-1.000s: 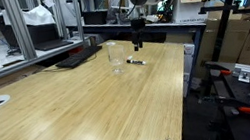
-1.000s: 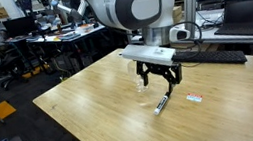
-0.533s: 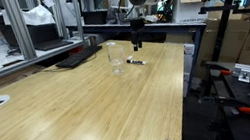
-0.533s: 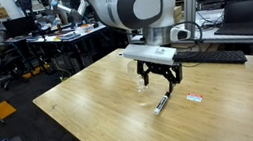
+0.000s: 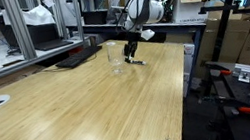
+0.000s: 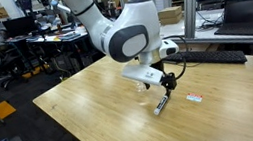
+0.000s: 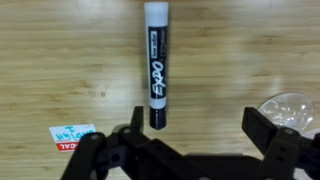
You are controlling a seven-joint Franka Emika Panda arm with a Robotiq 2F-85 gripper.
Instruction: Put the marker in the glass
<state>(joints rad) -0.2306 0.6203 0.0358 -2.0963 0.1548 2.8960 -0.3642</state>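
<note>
From the wrist view I see my claw (image 7: pixel 193 114) open wide, its two dark fingers (image 7: pixel 136 122) spread apart and holding nothing. The marker (image 7: pixel 156 65) lies flat on the bench (image 7: pixel 60 60) between them. It sits off centre, close to the finger at the left of that picture, and points straight away from the camera. Its near end is dark, its middle carries a black label with white lettering, and its far end is white. I cannot tell from this view whether the finger touches it.

The foot of the glass (image 7: pixel 291 108) shows at the lower right of the wrist view, just outside the other finger. A small white sticker (image 7: pixel 70 135) with blue and red print lies on the wood at the lower left.

In an exterior view the claw (image 5: pixel 130 48) hangs tilted above the bench (image 5: pixel 82 117). The glass (image 5: pixel 114 57) stands upright just beside it, and the marker (image 5: pixel 136 62) lies on the wood near the foot of the glass, apart from it.

In an exterior view the claw (image 6: pixel 167 82) is low over the bench (image 6: pixel 91 106). The marker (image 6: pixel 162 103) lies just below it and the sticker (image 6: pixel 195 98) is near. I can faintly make out the glass there. A dark keyboard (image 6: pixel 216 58) rests further back.
</note>
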